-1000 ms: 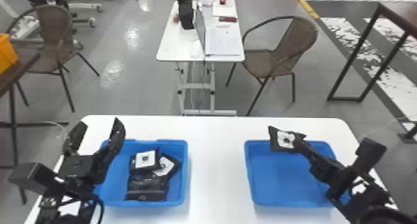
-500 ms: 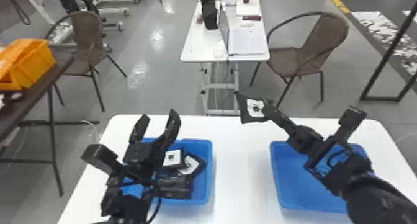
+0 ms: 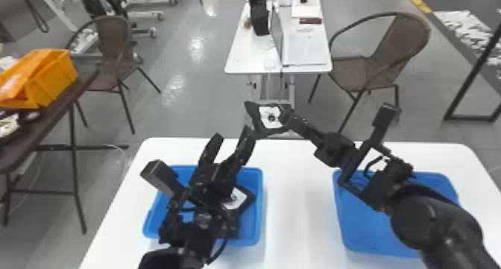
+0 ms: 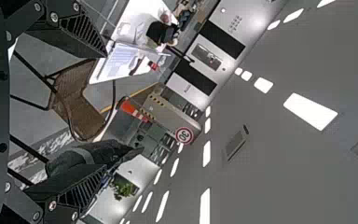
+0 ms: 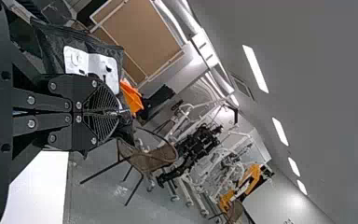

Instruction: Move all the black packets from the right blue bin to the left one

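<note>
In the head view my right gripper (image 3: 287, 117) is shut on a black packet (image 3: 270, 116) with a white label, held above the table's back edge between the bins. The right wrist view also has the packet (image 5: 92, 62) pinched by the right gripper (image 5: 116, 113). My left gripper (image 3: 232, 139) stands open above the left blue bin (image 3: 260, 208), one fingertip close beside the held packet; whether they touch I cannot tell. In the left wrist view the left gripper (image 4: 106, 112) has its fingers wide apart. Another black packet (image 3: 240, 198) lies in the left bin, partly hidden by the arm. The right blue bin (image 3: 358, 227) sits below the right arm.
The white table (image 3: 298, 197) carries both bins, with bare surface between them. Behind it stand a white desk (image 3: 246, 56) and a wicker chair (image 3: 387, 44). At the left an orange bin (image 3: 56, 78) rests on a dark table (image 3: 44, 119).
The head view has shifted toward the left. My right gripper has carried its packet away from above the right bin toward the middle, and the left gripper has come nearer to it.
</note>
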Robot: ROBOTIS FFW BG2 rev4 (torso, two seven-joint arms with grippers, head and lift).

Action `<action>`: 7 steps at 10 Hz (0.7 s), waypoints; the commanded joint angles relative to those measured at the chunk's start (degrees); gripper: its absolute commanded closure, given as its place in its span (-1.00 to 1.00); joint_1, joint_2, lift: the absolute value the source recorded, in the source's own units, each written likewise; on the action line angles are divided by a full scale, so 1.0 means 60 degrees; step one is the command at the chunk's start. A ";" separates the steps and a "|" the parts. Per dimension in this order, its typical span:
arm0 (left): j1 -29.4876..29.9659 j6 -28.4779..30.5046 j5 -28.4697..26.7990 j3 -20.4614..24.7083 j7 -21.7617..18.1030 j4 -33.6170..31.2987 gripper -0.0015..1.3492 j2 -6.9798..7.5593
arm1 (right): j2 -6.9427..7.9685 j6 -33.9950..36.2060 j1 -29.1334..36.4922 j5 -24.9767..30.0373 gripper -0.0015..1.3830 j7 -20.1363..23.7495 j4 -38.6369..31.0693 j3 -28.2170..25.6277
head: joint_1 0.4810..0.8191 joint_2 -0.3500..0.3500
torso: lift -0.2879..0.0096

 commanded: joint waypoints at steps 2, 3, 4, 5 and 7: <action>-0.0099 -0.0074 0.0117 -0.0186 -0.0030 -0.0028 -0.71 0.0160 | 0.0012 0.0050 -0.0099 -0.0119 0.67 0.0038 0.0146 0.0342 | 0.27 0.39 | 0.94; -0.0129 -0.0089 0.0176 -0.0200 -0.0030 -0.0043 -0.71 0.0160 | 0.0012 0.0079 -0.0114 -0.0119 0.67 0.0052 0.0176 0.0357 | 0.27 0.41 | 0.94; -0.0143 -0.0103 0.0205 -0.0244 -0.0060 -0.0043 -0.71 0.0160 | 0.0012 0.0094 -0.0143 -0.0119 0.67 0.0052 0.0205 0.0372 | 0.27 0.42 | 0.94; -0.0202 -0.0103 0.0249 -0.0303 -0.0089 -0.0043 -0.71 0.0160 | 0.0012 0.0094 -0.0172 -0.0149 0.67 0.0052 0.0278 0.0474 | 0.27 0.42 | 0.94; -0.0187 -0.0470 0.0219 -0.0288 -0.0177 -0.0072 -0.71 0.0175 | 0.0012 0.0079 -0.0172 -0.0134 0.67 0.0052 0.0366 0.0474 | 0.27 0.41 | 0.94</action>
